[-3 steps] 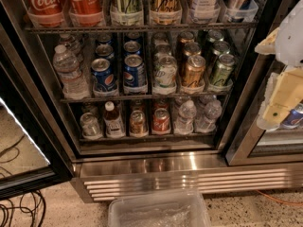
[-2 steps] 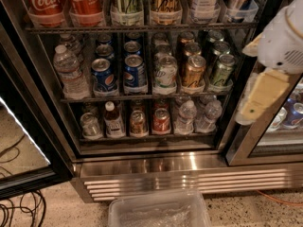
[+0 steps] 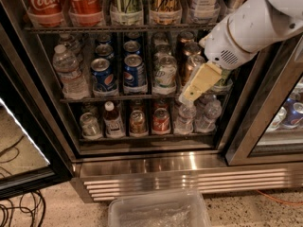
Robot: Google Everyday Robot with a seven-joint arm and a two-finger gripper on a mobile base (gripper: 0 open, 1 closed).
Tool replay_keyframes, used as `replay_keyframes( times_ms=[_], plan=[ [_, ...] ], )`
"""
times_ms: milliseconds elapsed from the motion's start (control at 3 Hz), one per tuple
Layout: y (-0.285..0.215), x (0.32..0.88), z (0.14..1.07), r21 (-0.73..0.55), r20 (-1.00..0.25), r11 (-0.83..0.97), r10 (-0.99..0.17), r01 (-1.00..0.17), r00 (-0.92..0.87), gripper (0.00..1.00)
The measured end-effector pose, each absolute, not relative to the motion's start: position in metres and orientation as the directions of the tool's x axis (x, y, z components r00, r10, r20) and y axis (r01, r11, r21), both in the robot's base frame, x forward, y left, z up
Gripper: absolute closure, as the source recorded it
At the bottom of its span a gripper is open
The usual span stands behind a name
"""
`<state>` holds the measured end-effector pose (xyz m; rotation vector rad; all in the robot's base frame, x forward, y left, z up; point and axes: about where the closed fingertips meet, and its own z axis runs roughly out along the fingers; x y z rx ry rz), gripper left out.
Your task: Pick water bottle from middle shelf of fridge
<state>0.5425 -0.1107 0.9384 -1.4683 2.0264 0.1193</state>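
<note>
- Clear plastic bin (image 3: 158, 211) sits nearest the camera on the speckled floor, with black cables (image 3: 19, 212) looped to its left.
- Behind it rises the fridge (image 3: 151, 167), with its stainless base and slatted grille and a glass door (image 3: 19, 145) swung open at left.
- A white robot arm (image 3: 246, 27) reaches in from the upper right. Its cream-coloured gripper (image 3: 190, 94) hangs in front of the right end of the middle shelf (image 3: 118, 98), before the gold and green cans. It is spread wide.
- On the rack below, a small white-capped bottle (image 3: 112, 119) stands among cans; it is not the target.
- The water bottle (image 3: 70, 74) stands upright at the far left end of the middle shelf, just beside a Pepsi can (image 3: 102, 74) and well apart from the gripper.
- The step in hand appears to be the approach. It would go best if the gripper crosses leftward outside the front rail, squares up to the bottle's ribbed body below the cap, then enters straight and opened wide, clear of the Pepsi can.
- Big Coca-Cola cans (image 3: 45, 1) line the rack above.
</note>
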Motion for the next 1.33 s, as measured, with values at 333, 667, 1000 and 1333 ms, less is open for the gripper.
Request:
replay_keyframes(
  times_ms=[333,667,1000,1333],
  plan=[
    [-0.111,0.542,0.938,-0.279,-0.531,0.376,-0.827,-0.884,-0.184,0.0],
    [-0.084,0.541,0.939,-0.292,-0.578,0.4,-0.797,-0.869,-0.173,0.0],
    [-0.011,0.544,0.953,-0.319,-0.666,0.402,-0.74,-0.858,-0.099,0.0],
    [0.052,0.528,0.981,-0.358,-0.699,0.361,-0.715,-0.861,-0.01,0.0]
  ],
)
